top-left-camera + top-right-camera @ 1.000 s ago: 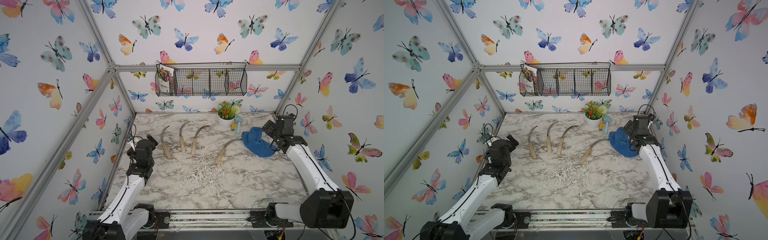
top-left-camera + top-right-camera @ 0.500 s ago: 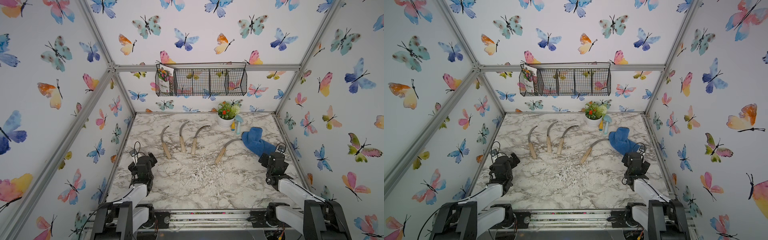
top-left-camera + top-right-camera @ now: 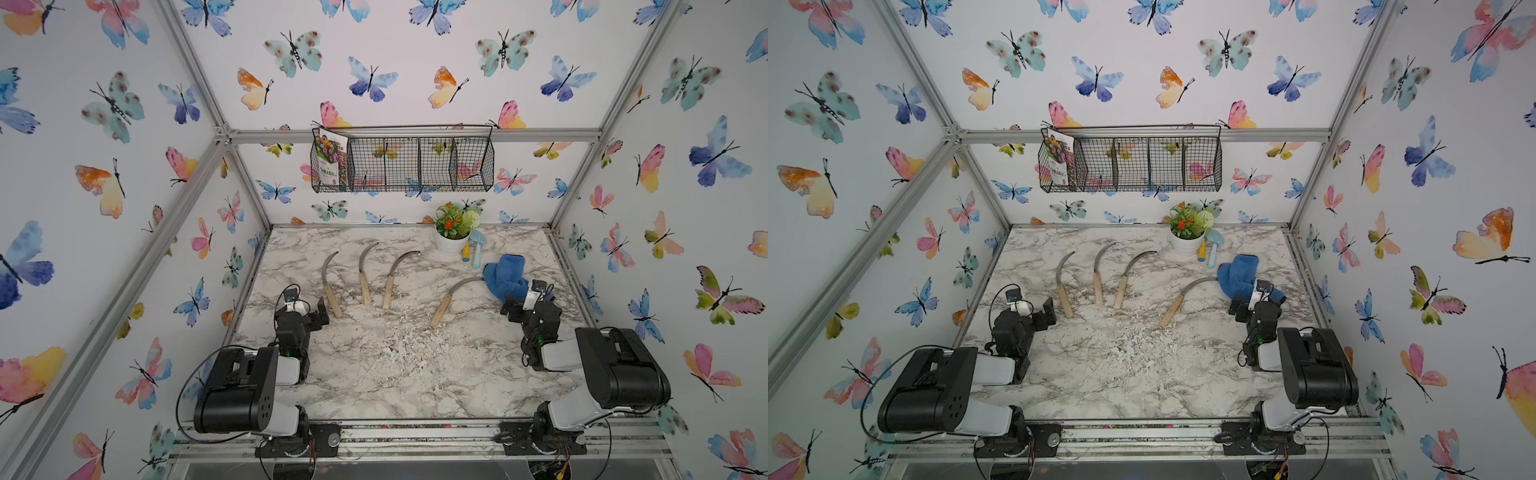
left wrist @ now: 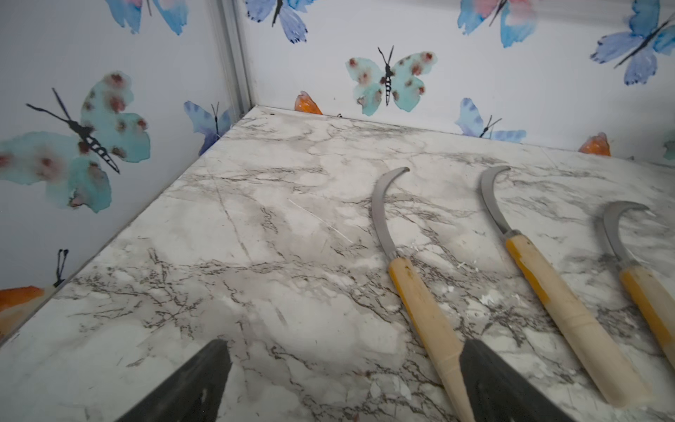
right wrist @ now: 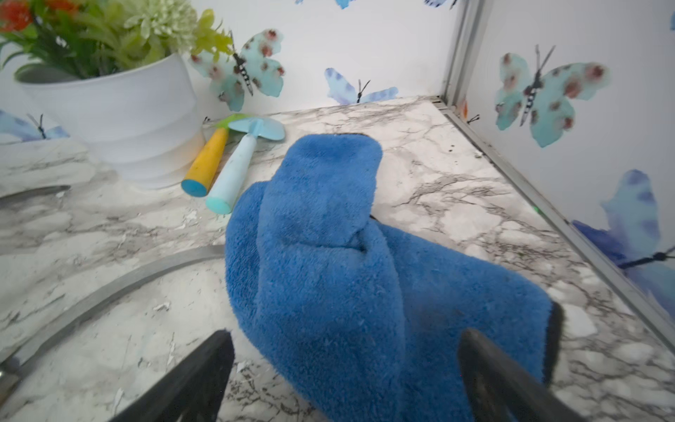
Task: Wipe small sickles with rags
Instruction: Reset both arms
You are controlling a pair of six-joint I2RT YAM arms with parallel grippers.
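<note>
Across the marble table (image 3: pixel 374 386): four small sickles (image 3: pixel 364 274), blue rags (image 3: pixel 505 276).
Both top views: left gripper (image 3: pixel 308 309) and right gripper (image 3: pixel 527 301) released, empty. Left wrist: three sickles alongside. Right wrist: rags touching fourth blade.

The blade tip of the rightmost pale-handled grey sickle (image 3: pixel 444 306) lay hidden behind the thick, crumpled blue terry rag (image 3: pixel 505 276).

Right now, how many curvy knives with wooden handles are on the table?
4 sickles. Three lie in a row: first sickle, second sickle, third sickle. The fourth sickle lies apart, blade tip at the blue rag. None looks hidden.
</note>
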